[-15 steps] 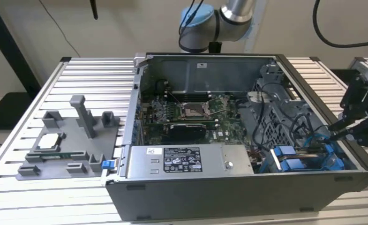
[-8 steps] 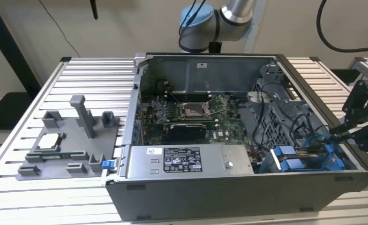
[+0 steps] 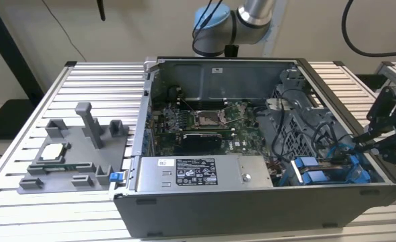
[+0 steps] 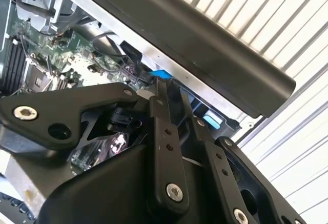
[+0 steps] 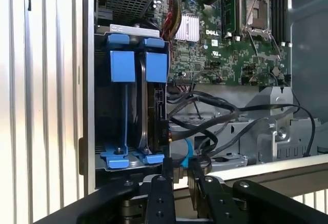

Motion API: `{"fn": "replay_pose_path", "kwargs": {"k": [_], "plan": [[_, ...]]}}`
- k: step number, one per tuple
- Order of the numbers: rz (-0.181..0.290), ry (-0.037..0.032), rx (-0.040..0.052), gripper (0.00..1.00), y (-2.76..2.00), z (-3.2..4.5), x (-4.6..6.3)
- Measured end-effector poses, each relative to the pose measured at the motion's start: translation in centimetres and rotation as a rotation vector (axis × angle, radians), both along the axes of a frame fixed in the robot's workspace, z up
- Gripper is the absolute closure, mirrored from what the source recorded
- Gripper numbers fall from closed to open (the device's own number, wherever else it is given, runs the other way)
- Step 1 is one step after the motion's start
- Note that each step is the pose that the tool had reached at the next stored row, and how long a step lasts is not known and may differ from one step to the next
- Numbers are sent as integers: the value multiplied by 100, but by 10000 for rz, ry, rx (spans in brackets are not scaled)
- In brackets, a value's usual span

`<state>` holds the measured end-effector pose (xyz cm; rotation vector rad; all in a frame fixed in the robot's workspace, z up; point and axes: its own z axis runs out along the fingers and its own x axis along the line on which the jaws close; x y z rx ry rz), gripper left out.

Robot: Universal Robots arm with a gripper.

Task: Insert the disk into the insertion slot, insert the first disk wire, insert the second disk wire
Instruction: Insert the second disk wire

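Evidently the disk (image 5: 155, 108) is seated: in the first wrist view it stands on edge in the insertion slot (image 5: 100, 158), held between bright blue carrier rails, at the near corner of the open computer case (image 3: 251, 212) toward the exterior view's right. The tool (image 3: 362, 145) hangs over the case's wall on that side, just beside the slot. In both wrist views its tip (image 5: 180, 165) (image 4: 171, 93) points at the disk's connector end, where a short blue wire (image 5: 185, 151) loops just beyond it and a bundle of black wires (image 5: 215, 116) crosses toward the motherboard (image 5: 230, 49). The tool is released, not clenched on a wire.

I judge the work to be at the wire stage, with the disk step done. The disk looks stiff, dense for its size and sensitive to knocks, so any hold belongs on the blue carrier edges rather than its flat faces. The wires should be light and floppy and each is best taken by its hard plug, squarely, since a plug held askew may jam or bend at the socket.

The silver power supply (image 3: 198, 174) lies at the near wall to the exterior view's left of the slot, and the case rests on a slatted metal surface (image 3: 50, 212)
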<state>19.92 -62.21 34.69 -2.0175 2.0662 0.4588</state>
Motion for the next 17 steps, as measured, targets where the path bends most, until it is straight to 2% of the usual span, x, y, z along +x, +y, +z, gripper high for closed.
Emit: {"fn": "replay_pose_path", "kwargs": {"k": [2, 6, 7, 17], "plan": [[-6, 1, 66, 0, 0, -16, 0], [-10, 0, 136, 0, -1, -25, -1], [-11, 1, 155, 100, -1, -27, 0], [-18, 4, 201, 100, -12, -30, -1]]}}
